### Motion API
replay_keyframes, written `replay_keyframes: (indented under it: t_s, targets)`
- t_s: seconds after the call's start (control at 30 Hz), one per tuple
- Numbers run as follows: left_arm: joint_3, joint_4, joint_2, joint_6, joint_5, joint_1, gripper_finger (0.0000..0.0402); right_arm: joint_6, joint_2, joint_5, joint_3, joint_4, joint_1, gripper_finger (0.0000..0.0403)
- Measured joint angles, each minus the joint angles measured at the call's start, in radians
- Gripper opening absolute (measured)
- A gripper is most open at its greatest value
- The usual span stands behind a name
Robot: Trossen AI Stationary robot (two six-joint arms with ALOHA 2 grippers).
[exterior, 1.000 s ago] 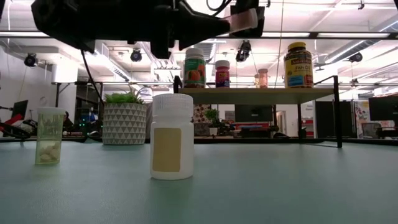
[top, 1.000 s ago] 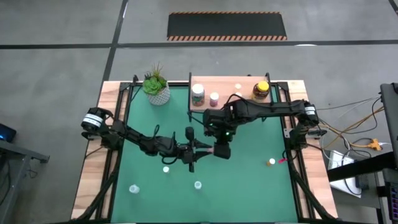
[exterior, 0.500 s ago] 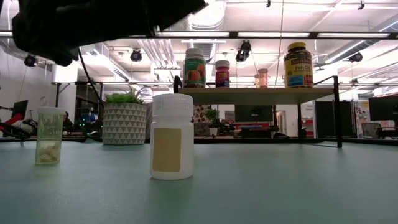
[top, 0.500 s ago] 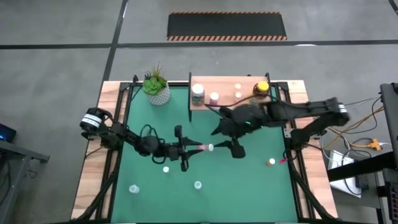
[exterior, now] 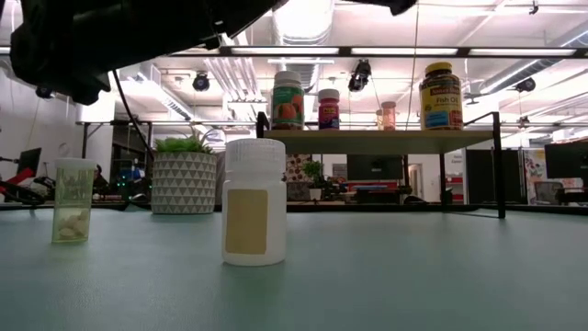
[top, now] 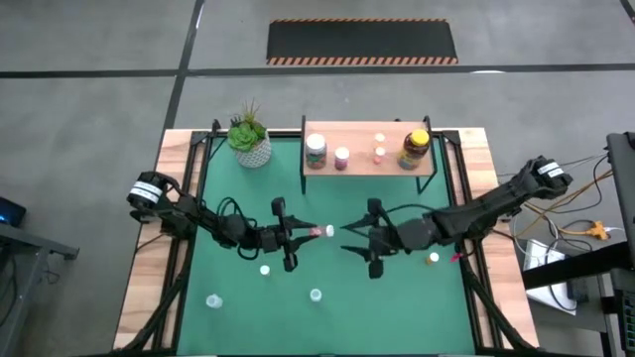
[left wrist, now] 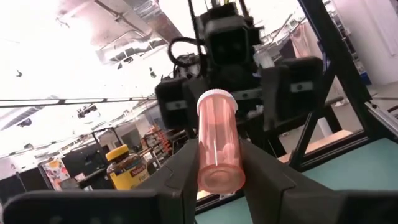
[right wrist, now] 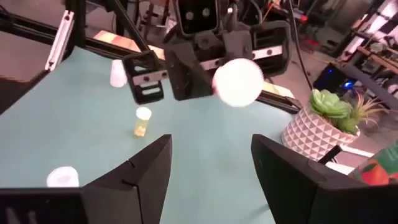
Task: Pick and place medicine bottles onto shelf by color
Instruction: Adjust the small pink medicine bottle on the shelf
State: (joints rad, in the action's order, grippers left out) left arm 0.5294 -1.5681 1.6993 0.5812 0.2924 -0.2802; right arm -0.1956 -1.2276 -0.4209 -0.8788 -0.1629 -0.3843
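We are seeing five bottles on the shelf [top: 392, 161]; left gripper [top: 316, 231] is clamping a pink bottle [left wrist: 217, 140], right gripper [top: 349, 238] facing it, jaws apart; strays are waiting.

Pink bottle [top: 319, 232] now with left gripper [top: 308, 232]; right gripper [top: 349, 239] facing it, open

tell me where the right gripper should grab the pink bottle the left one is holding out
By the white cap end of the pink bottle, coming head-on. The left gripper clamps its lower body, so the capped half sticks out free, pointing straight at the open right gripper.
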Motion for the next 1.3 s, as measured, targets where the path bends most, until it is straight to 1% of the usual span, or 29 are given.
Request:
replay_keyframes:
  t_s: [0.1, 0.2, 0.37, 0.5, 0.7, 0.8, 1.07, 1.17, 1.3]
  targets:
    - [0.000, 0.004, 0.000, -0.001, 0.000, 0.000, 0.0081, 0.003, 0.001, -0.005, 0.024, -0.086, -0.017, 0.0212]
    - [-0.001, 0.005, 0.000, -0.001, 0.000, 0.000, 0.0081, 0.019, 0.000, -0.007, 0.028, -0.119, -0.020, 0.0212]
    - [0.003, 0.005, 0.000, 0.000, -0.015, 0.001, 0.0081, -0.008, -0.045, -0.019, 0.027, -0.229, -0.013, 0.0212]
    - [0.003, 0.006, 0.000, 0.000, -0.032, 0.000, 0.0081, -0.019, -0.067, -0.073, 0.020, -0.256, -0.010, 0.0212]
    - [0.003, 0.006, 0.000, 0.000, -0.035, 0.000, 0.0081, -0.026, -0.093, -0.077, 0.019, -0.342, 0.000, 0.0212]
    - [0.003, 0.005, 0.000, 0.000, -0.038, 0.000, 0.0081, -0.027, -0.116, -0.076, 0.018, -0.357, 0.002, 0.0208]
    - [0.005, 0.005, 0.000, 0.001, -0.047, 0.000, 0.0081, -0.040, -0.147, -0.070, 0.018, -0.424, 0.007, 0.0178]
    - [0.005, 0.005, 0.000, 0.001, -0.047, 0.000, 0.0081, -0.036, -0.145, -0.069, 0.018, -0.420, 0.007, 0.0155]
    - [0.005, 0.005, 0.000, 0.001, -0.047, 0.000, 0.0083, -0.037, -0.144, -0.068, 0.018, -0.419, 0.007, 0.0116]
